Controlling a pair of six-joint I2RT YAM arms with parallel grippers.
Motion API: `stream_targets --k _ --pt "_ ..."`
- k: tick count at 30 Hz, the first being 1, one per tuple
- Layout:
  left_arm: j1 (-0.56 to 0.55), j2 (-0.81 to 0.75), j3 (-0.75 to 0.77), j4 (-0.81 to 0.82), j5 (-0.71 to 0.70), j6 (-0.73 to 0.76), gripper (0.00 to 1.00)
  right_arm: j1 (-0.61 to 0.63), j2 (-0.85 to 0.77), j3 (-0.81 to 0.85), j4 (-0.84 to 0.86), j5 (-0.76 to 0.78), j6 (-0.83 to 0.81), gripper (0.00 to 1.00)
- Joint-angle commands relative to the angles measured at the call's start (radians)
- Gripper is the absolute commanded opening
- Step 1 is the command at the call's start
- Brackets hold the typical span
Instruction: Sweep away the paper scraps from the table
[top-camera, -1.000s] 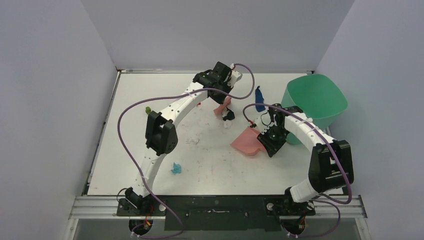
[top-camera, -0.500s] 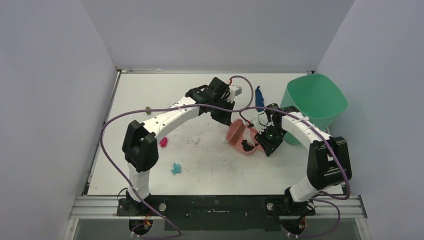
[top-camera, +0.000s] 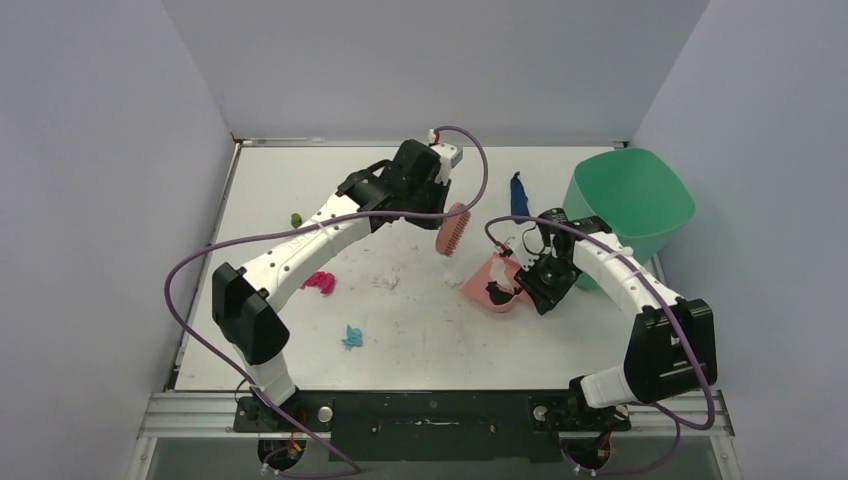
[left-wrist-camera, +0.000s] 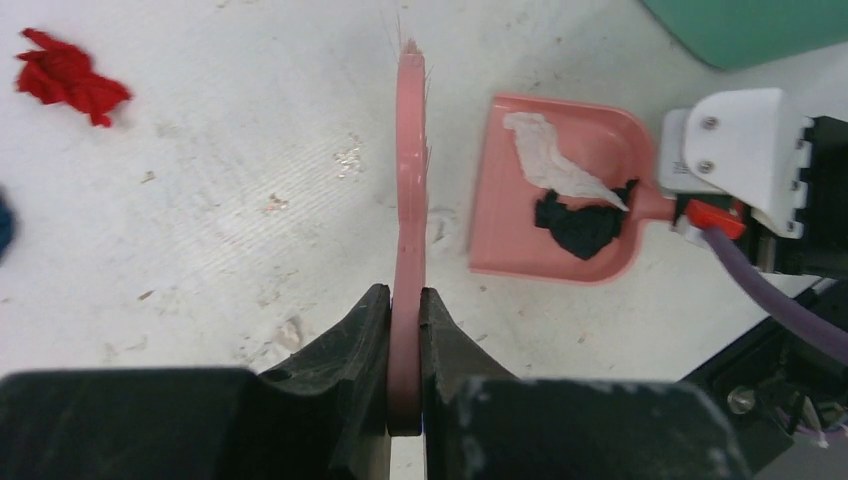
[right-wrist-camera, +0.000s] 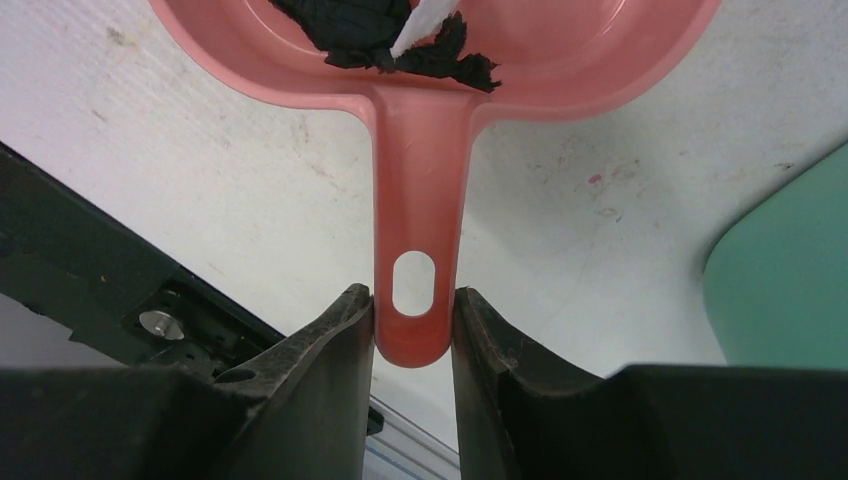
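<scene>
Right of centre on the white surface (top-camera: 560, 340), the pink dustpan (top-camera: 497, 285) already holds two paper scraps: a crumpled white one (left-wrist-camera: 555, 165) and a dark, nearly black one (left-wrist-camera: 585, 222), both against its back wall. The sweeping looks partway done. A magenta scrap (top-camera: 320, 282), a cyan scrap (top-camera: 351, 336) and a small green scrap (top-camera: 297, 219) lie loose well to the left. A dark blue strip (top-camera: 518, 195) lies just beside the green bin (top-camera: 630, 200). The left wrist view also shows a red scrap (left-wrist-camera: 70, 78), possibly the magenta one under different light; I cannot tell.

The left pincer (left-wrist-camera: 405, 295) is clamped fully onto the thin flat handle of the pink brush (left-wrist-camera: 410, 180), seen edge-on just beside the pan's mouth. The right pincer (right-wrist-camera: 413, 300) is closed on the dustpan handle, its jaws parted only by the handle's width.

By my reading, the next move calls for carrying the brush out past a loose scrap and drawing it back toward the pan, with the pan's lip kept flat on the surface.

Brush and pan are smooth moulded plastic. The pan is shallow, with rounded rear corners, a straight front edge and an oval hanging hole in its handle. The bristles are fine and short. The scraps are light, wrinkled paper, likely to skitter. The surface is matt, scuffed and speckled with crumbs.
</scene>
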Motion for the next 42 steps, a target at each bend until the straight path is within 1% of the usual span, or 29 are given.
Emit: stream_targets --k 1,6,8,15,17,20,22,27,31,34,39,42 --pt "0.009 -0.014 0.082 -0.155 -0.210 0.058 0.00 -0.004 -0.077 -0.012 -0.080 0.026 -0.054 0.05" --pt "0.012 0.027 0.057 -0.210 -0.277 0.077 0.00 0.008 -0.092 -0.045 -0.113 0.081 -0.057 0.05" --pt "0.010 0.059 0.060 -0.222 -0.268 0.076 0.00 0.007 -0.088 -0.055 -0.108 0.086 -0.057 0.05" --pt "0.011 0.148 0.018 -0.111 -0.031 0.041 0.00 0.032 -0.043 -0.063 -0.057 0.066 -0.031 0.05" --pt "0.011 0.169 0.013 -0.078 0.070 0.025 0.00 0.040 -0.026 -0.061 -0.046 0.055 -0.029 0.05" --pt "0.008 0.179 0.017 -0.028 0.185 -0.013 0.00 0.048 -0.004 -0.055 -0.031 0.046 -0.029 0.05" --pt "-0.002 0.168 0.037 -0.023 0.213 -0.028 0.00 0.049 0.009 -0.053 -0.020 0.038 -0.028 0.05" --pt "-0.021 0.125 0.095 -0.047 0.215 -0.026 0.00 0.048 0.008 -0.072 -0.005 0.018 -0.030 0.05" --pt "-0.014 0.098 0.140 -0.077 0.118 -0.012 0.00 0.022 -0.037 -0.089 -0.011 0.009 -0.045 0.05" --pt "0.013 0.092 0.165 -0.056 0.092 -0.018 0.00 -0.012 -0.080 -0.101 -0.015 -0.031 -0.060 0.05" --pt "0.052 0.152 0.291 -0.049 0.077 -0.034 0.00 -0.031 -0.135 -0.120 -0.045 0.003 -0.060 0.05" --pt "0.069 0.218 0.346 0.028 0.070 -0.094 0.00 -0.042 -0.157 -0.132 -0.059 0.034 -0.072 0.05"
